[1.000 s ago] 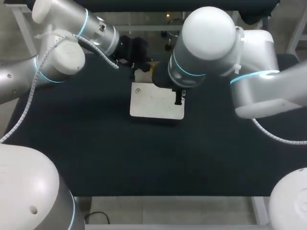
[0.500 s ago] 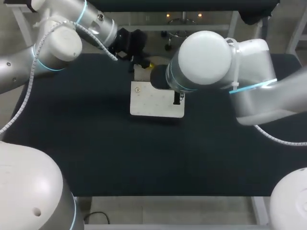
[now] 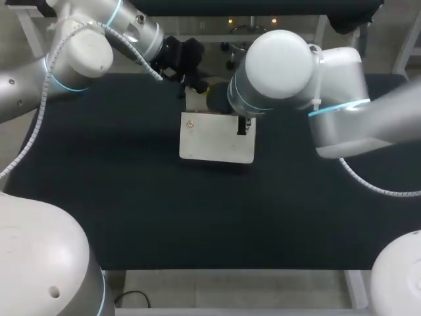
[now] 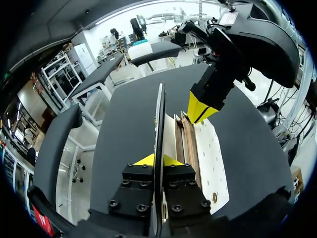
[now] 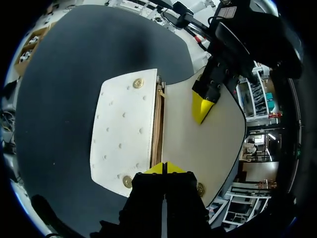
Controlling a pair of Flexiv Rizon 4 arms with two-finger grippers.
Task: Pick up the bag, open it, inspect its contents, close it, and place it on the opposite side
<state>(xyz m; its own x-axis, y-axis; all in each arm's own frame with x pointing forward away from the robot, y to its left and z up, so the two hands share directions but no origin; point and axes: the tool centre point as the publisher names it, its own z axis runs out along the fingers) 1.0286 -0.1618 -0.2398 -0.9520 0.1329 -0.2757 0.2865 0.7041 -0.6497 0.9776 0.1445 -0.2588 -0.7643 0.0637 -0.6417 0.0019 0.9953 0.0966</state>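
Observation:
A white studded bag (image 3: 214,138) stands upright toward the far middle of the dark table. Its flap (image 3: 193,99) stands up at the far edge. In the left wrist view the flap (image 4: 159,114) shows edge-on, with my left gripper (image 4: 158,159) shut on it. My left gripper (image 3: 197,85) sits just beyond the bag. My right gripper (image 3: 243,127) hangs over the bag's right end, fingers shut. Its tips (image 5: 165,167) rest at the brown rim of the bag's mouth (image 5: 157,129), between the studded front (image 5: 124,134) and the raised flap (image 5: 208,144). Whether they pinch the rim I cannot tell.
The dark table (image 3: 131,210) spreads wide on both sides and in front of the bag. My right arm's large white elbow (image 3: 279,69) hangs over the table's far middle, hiding part of the bag's far right corner.
My left gripper has drawn the flap slightly away toward the far edge. My right arm's elbow has swung slightly left and to the front, while its gripper stayed at the bag's right end.

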